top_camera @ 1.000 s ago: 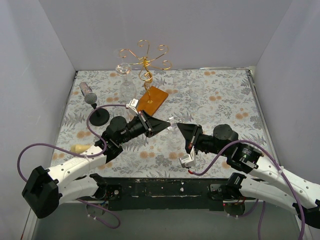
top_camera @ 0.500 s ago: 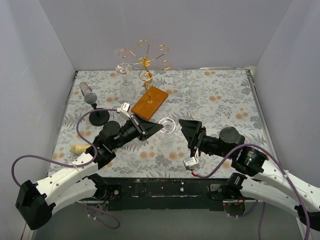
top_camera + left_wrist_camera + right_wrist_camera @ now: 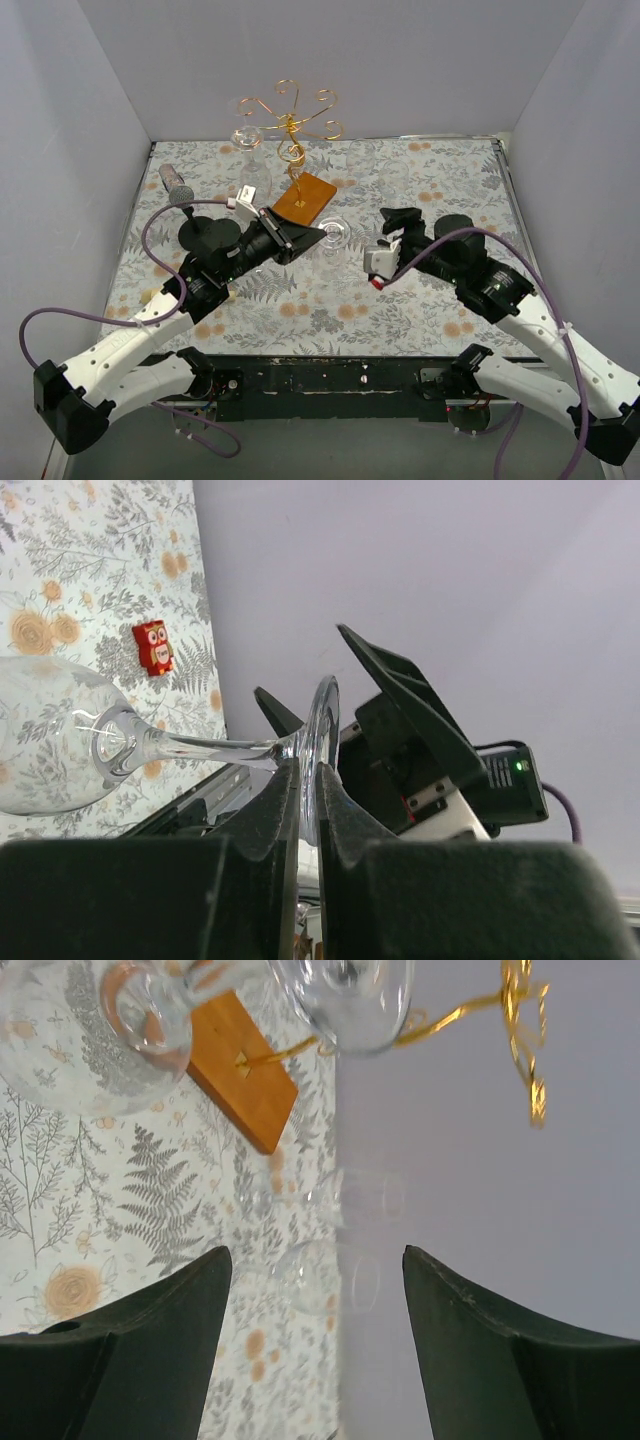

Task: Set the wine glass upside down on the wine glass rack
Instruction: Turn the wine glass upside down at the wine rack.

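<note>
Beside the rack [image 3: 303, 200], wine glass [image 3: 332, 236] now in left gripper [image 3: 314, 238] alone

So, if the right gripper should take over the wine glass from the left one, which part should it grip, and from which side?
Probably the stem, from the side opposite the left gripper. The wine glass hangs foot up, bowl down, and that gripper pinches the foot's rim, so the thin stem below is bare. The right gripper is open.

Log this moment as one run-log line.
left gripper: shut on foot of wine glass, bowl toward table | right gripper: open, empty | wine glass rack: held glass not yet hung
</note>
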`<move>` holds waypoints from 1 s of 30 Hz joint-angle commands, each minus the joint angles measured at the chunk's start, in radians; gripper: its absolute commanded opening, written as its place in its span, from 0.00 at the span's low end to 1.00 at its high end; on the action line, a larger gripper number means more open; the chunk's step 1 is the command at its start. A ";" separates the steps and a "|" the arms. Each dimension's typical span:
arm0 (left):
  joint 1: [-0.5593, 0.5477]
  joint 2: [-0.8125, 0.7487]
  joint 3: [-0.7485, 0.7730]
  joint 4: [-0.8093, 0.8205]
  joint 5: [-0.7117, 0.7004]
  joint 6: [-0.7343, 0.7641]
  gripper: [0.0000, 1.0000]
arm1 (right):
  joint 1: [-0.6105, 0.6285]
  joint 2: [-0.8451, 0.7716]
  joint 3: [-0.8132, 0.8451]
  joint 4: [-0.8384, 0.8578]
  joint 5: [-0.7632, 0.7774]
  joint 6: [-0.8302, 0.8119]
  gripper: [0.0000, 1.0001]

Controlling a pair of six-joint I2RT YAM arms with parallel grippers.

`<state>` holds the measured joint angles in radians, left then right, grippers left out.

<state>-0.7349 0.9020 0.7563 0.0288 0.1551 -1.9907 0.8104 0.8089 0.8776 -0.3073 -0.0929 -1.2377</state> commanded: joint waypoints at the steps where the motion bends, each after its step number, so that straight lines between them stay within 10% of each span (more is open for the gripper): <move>1: 0.012 0.018 0.158 -0.055 -0.022 0.059 0.00 | -0.146 0.071 0.101 -0.113 -0.054 0.277 0.76; 10: 0.072 0.130 0.368 -0.138 -0.012 0.130 0.00 | -0.551 0.320 0.296 -0.274 -0.349 0.553 0.75; 30: 0.192 0.362 0.650 -0.181 -0.089 0.040 0.00 | -0.724 0.115 -0.109 0.046 -0.620 0.784 0.75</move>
<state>-0.5598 1.2728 1.3472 -0.1829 0.1131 -1.9121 0.1429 0.9726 0.8051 -0.3344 -0.6178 -0.4892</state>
